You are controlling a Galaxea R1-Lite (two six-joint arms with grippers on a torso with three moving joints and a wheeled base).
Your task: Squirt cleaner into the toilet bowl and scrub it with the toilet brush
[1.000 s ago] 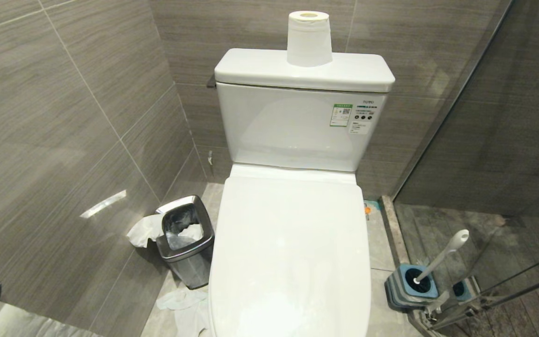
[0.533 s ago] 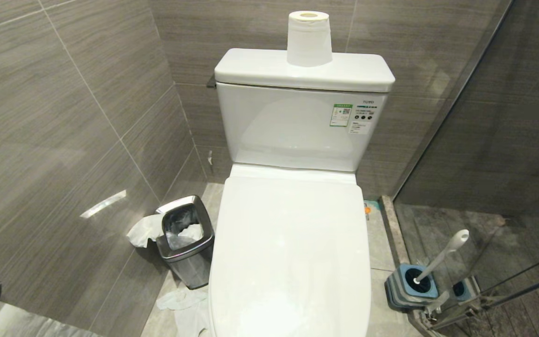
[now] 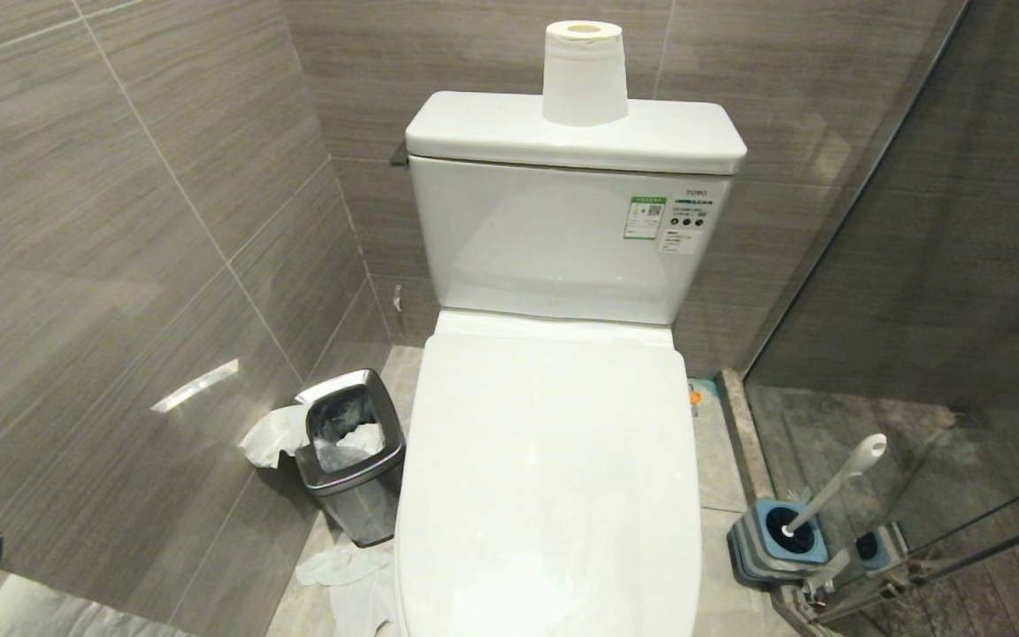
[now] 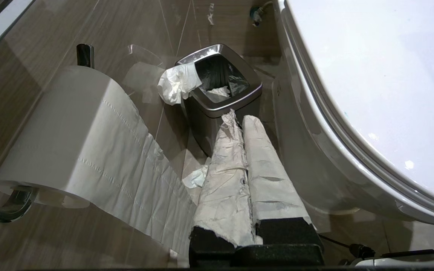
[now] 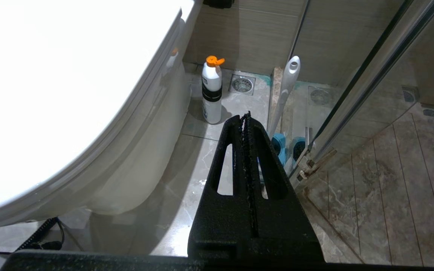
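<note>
The white toilet's lid (image 3: 554,460) is down, so the toilet bowl is hidden under it. The toilet brush (image 3: 841,482) leans in its blue-and-grey holder (image 3: 770,540) on the floor right of the toilet, against the glass. A white cleaner bottle with an orange cap (image 5: 211,94) stands on the floor beside the toilet base. My left gripper (image 4: 237,118), its fingers wrapped in pale tape, is shut and empty, low beside the toilet's left flank. My right gripper (image 5: 246,114) is shut and empty, short of the brush handle (image 5: 286,86). Neither arm shows in the head view.
A steel-rimmed waste bin (image 3: 350,460) with tissue hanging over it stands left of the toilet, with crumpled tissue (image 3: 341,566) on the floor beside it. A paper roll (image 3: 585,75) sits on the tank. A wall-mounted paper roll (image 4: 70,131) hangs near my left gripper. A glass shower partition (image 3: 916,265) closes off the right.
</note>
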